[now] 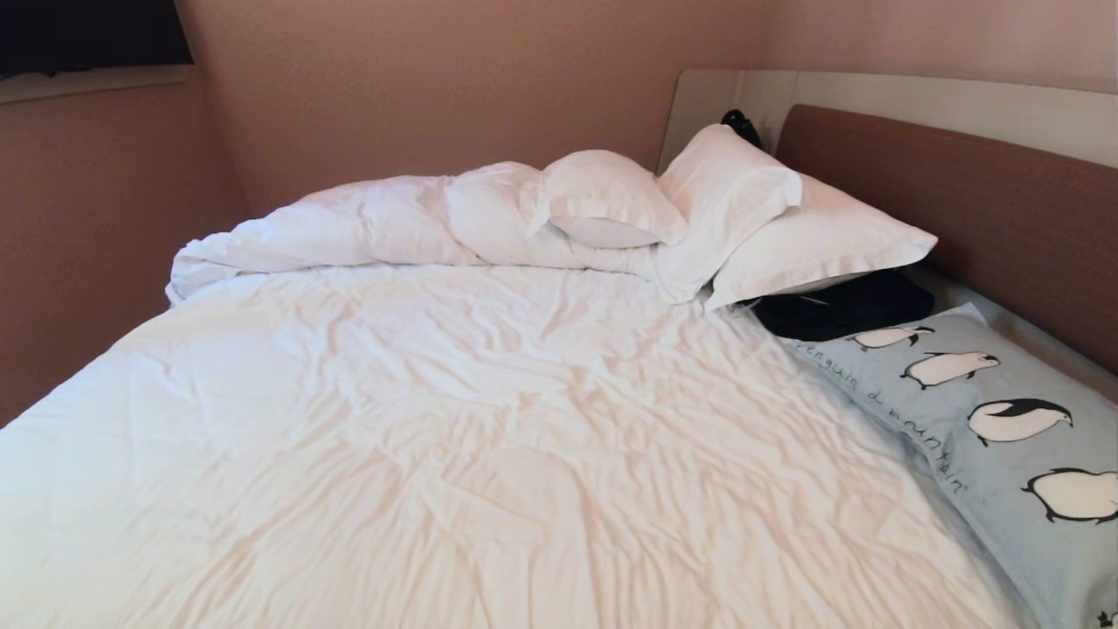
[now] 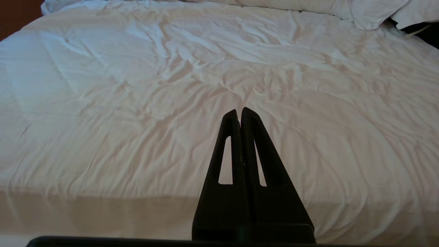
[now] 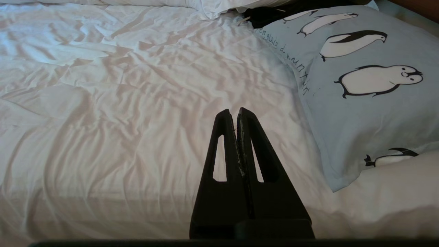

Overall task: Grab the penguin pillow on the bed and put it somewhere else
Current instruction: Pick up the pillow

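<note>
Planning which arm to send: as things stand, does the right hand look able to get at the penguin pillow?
Probably yes: the right hand, shut, points over bare sheet with the penguin pillow close beside it, nothing between them.

**White bed, blue penguins**

The pillow (image 1: pixel 1004 437) is light blue with black-and-white penguins and thin dark script. The sheet (image 1: pixel 437 437), duvet (image 1: pixel 349 227) and plain pillows (image 1: pixel 812 236) are white, the headboard (image 1: pixel 978 201) brown, the bundle (image 1: pixel 843 306) black.

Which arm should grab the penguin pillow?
Right, probably. The pillow lies close beside the right tool; the left tool faces only bare sheet. Both tools are shut, touching nothing.
</note>
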